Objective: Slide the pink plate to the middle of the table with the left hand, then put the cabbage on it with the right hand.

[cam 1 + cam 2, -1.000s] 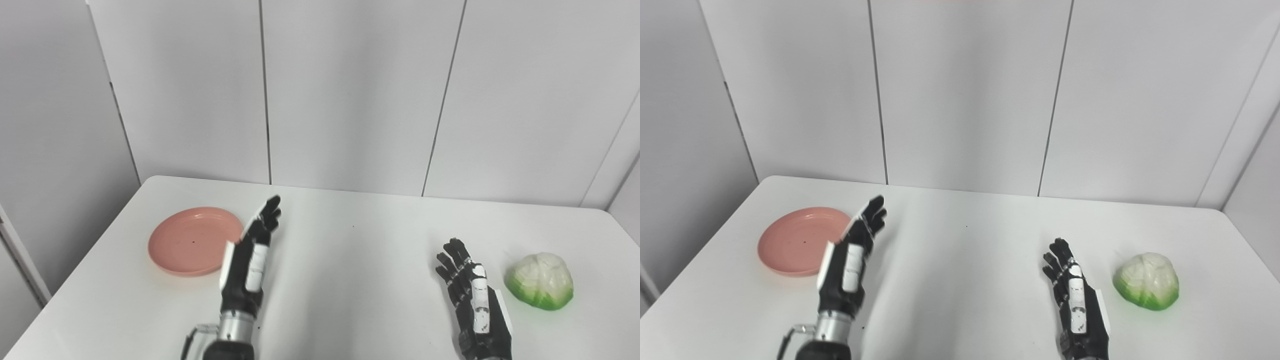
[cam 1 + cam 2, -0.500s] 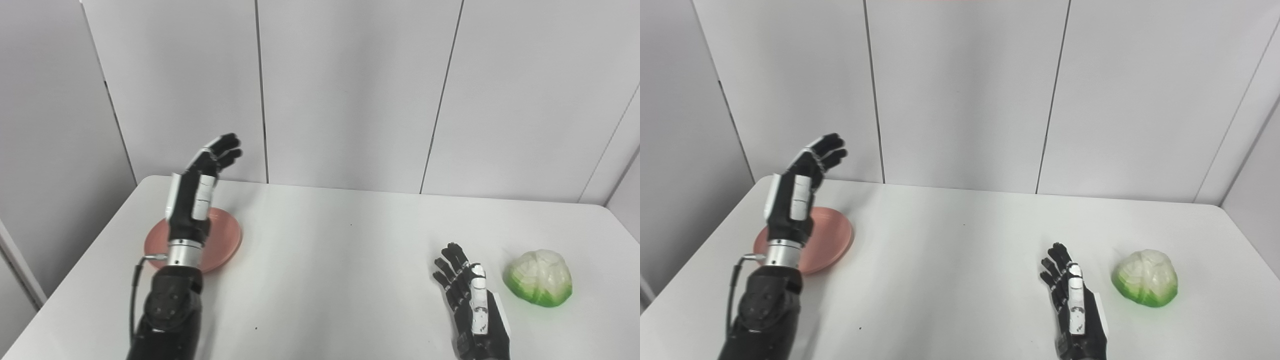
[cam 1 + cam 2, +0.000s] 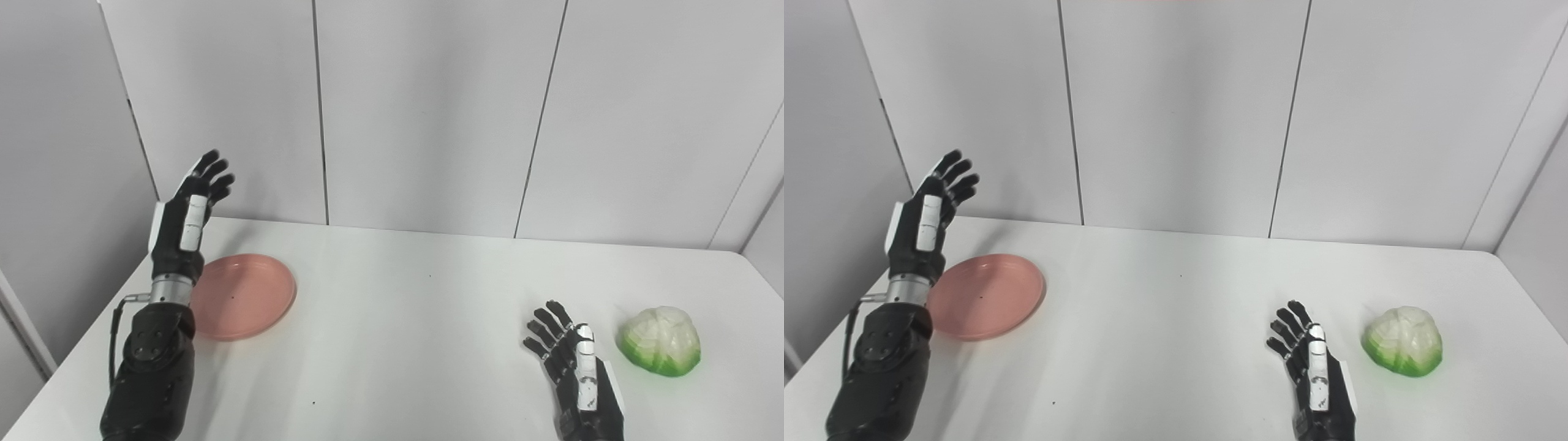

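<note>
i see the round, shallow pink plastic plate at 9 o'clock on the white table, my left hand raised above its left rim, fingers spread, empty. my right hand, fingers apart, rests beside the pale green-based cabbage at 3 o'clock; its wrist is cut off.

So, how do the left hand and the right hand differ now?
The left hand is raised high beside the plate; the right hand stays low near the cabbage. The left arm shows long in view; the right shows little. Both are open, fingers apart, holding nothing.
</note>
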Robot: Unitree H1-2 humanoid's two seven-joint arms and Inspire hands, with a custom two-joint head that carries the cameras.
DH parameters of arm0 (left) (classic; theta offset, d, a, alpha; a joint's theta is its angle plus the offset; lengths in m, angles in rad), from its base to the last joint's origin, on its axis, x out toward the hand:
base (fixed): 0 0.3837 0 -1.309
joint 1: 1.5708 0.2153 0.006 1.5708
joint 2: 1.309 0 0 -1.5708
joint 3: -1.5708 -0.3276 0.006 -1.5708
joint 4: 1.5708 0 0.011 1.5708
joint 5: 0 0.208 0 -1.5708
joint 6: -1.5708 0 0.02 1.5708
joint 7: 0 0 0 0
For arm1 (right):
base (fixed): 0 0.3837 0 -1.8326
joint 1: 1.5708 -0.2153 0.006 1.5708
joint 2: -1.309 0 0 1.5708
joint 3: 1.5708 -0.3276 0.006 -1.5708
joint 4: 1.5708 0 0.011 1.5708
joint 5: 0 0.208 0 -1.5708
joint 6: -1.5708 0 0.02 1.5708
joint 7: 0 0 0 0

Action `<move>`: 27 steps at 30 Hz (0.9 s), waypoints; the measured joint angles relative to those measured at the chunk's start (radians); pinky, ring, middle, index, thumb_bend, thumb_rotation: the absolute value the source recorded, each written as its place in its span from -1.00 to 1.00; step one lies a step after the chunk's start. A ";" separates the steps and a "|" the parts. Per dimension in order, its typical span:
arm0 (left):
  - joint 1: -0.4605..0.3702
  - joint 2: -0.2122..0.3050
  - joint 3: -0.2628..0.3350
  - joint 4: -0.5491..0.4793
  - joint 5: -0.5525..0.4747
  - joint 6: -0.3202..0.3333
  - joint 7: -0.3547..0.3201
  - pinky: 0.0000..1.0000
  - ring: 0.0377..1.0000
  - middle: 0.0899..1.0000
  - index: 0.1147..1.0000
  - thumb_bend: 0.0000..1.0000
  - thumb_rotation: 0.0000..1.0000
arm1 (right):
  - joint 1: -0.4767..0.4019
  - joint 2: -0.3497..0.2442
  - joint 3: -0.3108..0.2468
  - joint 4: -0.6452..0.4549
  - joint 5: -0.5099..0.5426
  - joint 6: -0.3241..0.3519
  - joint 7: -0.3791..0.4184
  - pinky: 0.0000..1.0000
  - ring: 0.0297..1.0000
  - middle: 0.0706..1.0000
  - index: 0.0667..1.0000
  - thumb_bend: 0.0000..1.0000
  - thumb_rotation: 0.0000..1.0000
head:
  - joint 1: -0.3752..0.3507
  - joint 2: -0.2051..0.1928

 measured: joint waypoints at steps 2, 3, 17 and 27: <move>-0.014 0.016 0.009 0.067 -0.013 -0.012 -0.006 0.82 0.76 0.82 0.70 0.92 0.80 | 0.000 0.000 -0.001 0.000 0.000 0.000 0.001 0.58 0.65 0.65 0.67 0.52 1.00 | 0.009 0.002; -0.021 0.024 0.015 0.093 -0.017 -0.017 -0.008 0.82 0.76 0.82 0.70 0.92 0.80 | 0.000 0.000 -0.001 0.000 0.001 0.000 0.003 0.57 0.65 0.64 0.67 0.52 1.00 | 0.009 0.002; -0.130 0.094 0.039 0.511 -0.008 -0.107 -0.020 0.84 0.81 0.89 0.77 0.92 0.79 | -0.001 0.000 -0.006 0.001 0.023 -0.001 0.017 0.50 0.58 0.54 0.64 0.56 1.00 | 0.020 -0.003; -0.139 0.136 0.032 0.599 0.045 -0.107 0.020 0.83 0.82 0.92 0.75 0.81 0.78 | 0.002 -0.001 -0.007 -0.003 0.027 -0.001 0.025 0.44 0.50 0.44 0.62 0.56 1.00 | 0.019 0.005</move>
